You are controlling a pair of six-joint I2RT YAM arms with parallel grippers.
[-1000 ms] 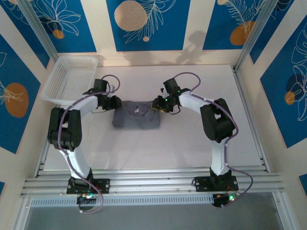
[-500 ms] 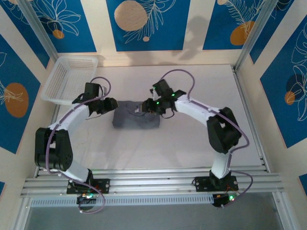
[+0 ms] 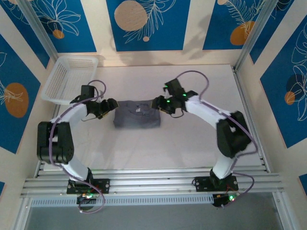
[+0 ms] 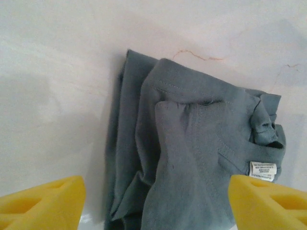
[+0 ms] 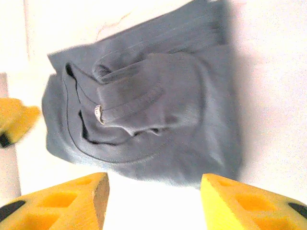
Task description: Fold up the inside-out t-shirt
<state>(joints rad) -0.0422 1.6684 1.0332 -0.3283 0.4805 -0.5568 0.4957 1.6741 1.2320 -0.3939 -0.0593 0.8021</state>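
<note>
Slate-grey cotton t-shirt (image 3: 136,115), long axis left-right, lies folded between my left fingers (image 4: 41,203) and right fingers (image 5: 240,201), both spread and empty.

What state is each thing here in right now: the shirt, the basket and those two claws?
t-shirt: folded into a compact rectangle, lying on the table, label showing on top.
left gripper: open, holding nothing, at the t-shirt's left edge.
right gripper: open, holding nothing, at the t-shirt's right edge.
basket: upright in the far left corner, nothing visible inside.

blue floral wall panels (image 3: 144,24) around a white table (image 3: 192,139)
</note>
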